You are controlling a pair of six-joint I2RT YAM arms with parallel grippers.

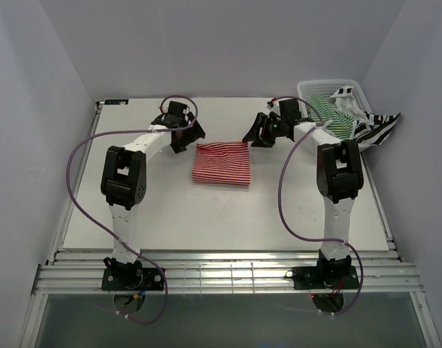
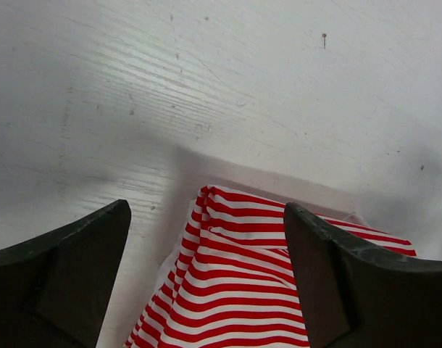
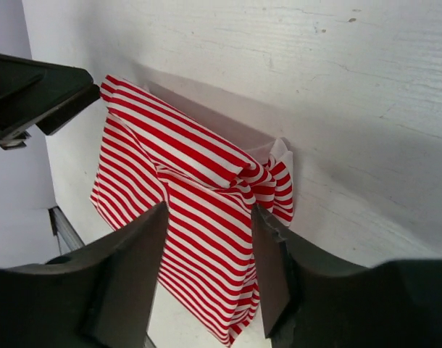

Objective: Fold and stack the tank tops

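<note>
The red-and-white tank top [image 1: 221,164] lies folded into a rough square at mid-table. Its back corners are rumpled in the wrist views [image 2: 235,283] [image 3: 170,159]. My left gripper [image 1: 188,139] hovers at its back left corner, jaws wide open [image 2: 206,209] with the cloth below them. At the back right corner my right gripper [image 1: 259,139] stands open [image 3: 209,209], nothing pinched between its fingers. The green-and-white tank top [image 1: 328,109] lies in the basket. Over the basket's right rim hangs the black-and-white tank top [image 1: 377,130].
A white lattice basket [image 1: 330,85] stands at the back right corner of the white table [image 1: 134,210]. White walls close in the left, back and right sides. The left gripper's fingers [image 3: 40,94] show at the upper left of the right wrist view.
</note>
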